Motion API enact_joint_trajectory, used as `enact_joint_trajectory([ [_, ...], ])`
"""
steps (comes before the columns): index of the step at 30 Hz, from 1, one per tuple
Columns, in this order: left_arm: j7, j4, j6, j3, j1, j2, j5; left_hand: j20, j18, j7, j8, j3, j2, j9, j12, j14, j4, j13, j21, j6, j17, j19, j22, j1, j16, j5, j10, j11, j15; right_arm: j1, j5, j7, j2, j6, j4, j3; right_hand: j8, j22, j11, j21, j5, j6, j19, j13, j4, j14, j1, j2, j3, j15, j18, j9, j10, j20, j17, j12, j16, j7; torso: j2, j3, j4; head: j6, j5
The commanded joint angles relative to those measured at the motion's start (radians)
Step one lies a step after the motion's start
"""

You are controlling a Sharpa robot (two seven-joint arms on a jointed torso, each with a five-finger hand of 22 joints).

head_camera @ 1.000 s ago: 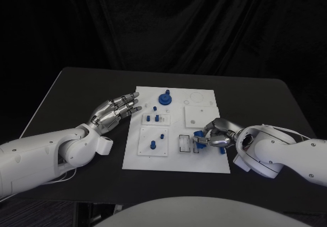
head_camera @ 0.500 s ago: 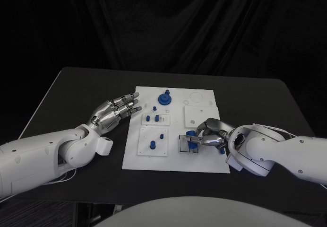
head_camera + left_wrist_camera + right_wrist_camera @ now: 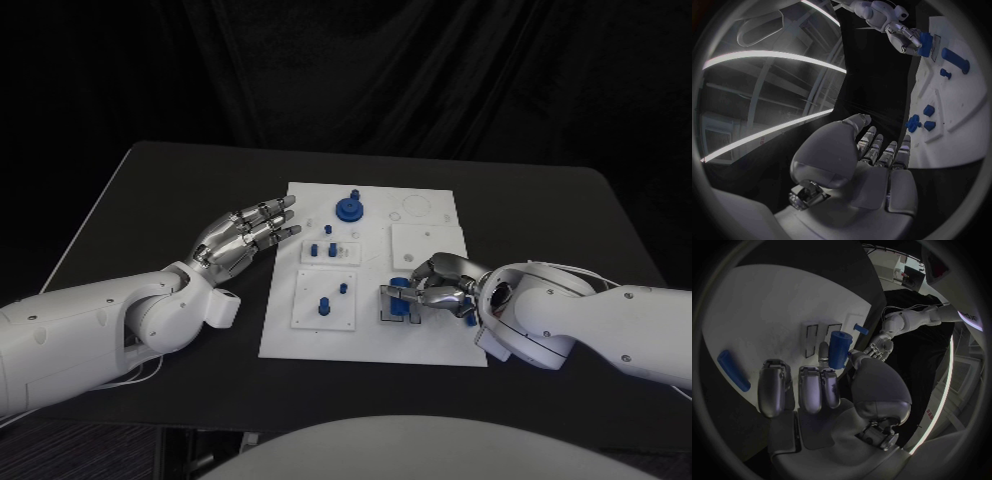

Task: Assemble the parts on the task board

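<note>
**Blue cylinder held over the black-outlined slot**

A short blue plastic cylinder [image 3: 839, 349] is pinched between the thumb and fingers of the silver right hand [image 3: 437, 290], which is poised over the near right part of the white rectangular task board [image 3: 433, 343]. In the right wrist view the cylinder is seen held on its side, its long axis running along the board, and just beside it lie the two narrow black-outlined rectangular slots [image 3: 811, 339]. The coming move is judged to turn on this relation: the cylinder lies close to the slots but whether it touches the board cannot be told.

A longer blue bar [image 3: 733, 370] lies flat on the board, apart from the hand.

The silver left hand [image 3: 247, 232] is held open with nothing in it, fingers apart, over the table just beside the board's left edge, well apart from the slots. The right hand is therefore by far the nearer.
</note>
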Motion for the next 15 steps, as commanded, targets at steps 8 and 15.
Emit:
enact_joint_trajectory([
  [8, 0.043, 0.0, 0.017, 0.001, -0.002, 0.003, 0.002, 0.003, 0.001, 0.005, 0.003, 0.009, -0.003, 0.001, 0.003, 0.006, -0.001, 0.001, -0.003, 0.003, 0.0, 0.0, 0.001, -0.004, 0.004, 0.005, -0.001, 0.008, 0.004, -0.002, 0.003, -0.031, 0.003, 0.047, -0.003, 0.0, -0.014, 0.205, 0.006, -0.011, -0.094, -0.004, 0.046, 0.263, -0.002, 0.08, -0.03, 0.007, -0.04, 0.001, 0.004, -0.003, 0.102, 0.002, 0.144, 0.003, -0.008, 0.01, 0.0, 0.0008, -0.0007, 0.0, 0.003],
  [15, 0.042, 0.0, 0.018, 0.001, -0.003, 0.003, 0.002, 0.003, 0.001, 0.005, 0.003, 0.009, -0.003, 0.001, 0.003, 0.006, -0.001, 0.001, -0.003, 0.003, 0.0, 0.0, 0.001, -0.004, 0.004, 0.005, -0.001, 0.008, 0.004, -0.002, 0.003, -0.029, -0.001, 0.038, -0.002, 0.0, -0.015, 0.204, 0.007, -0.012, -0.14, -0.003, 0.046, 0.263, 0.001, 0.08, -0.045, 0.015, -0.062, 0.001, 0.005, -0.003, 0.102, 0.003, 0.143, 0.003, -0.008, 0.01, 0.0, 0.0009, -0.0006, 0.0, 0.005],
])
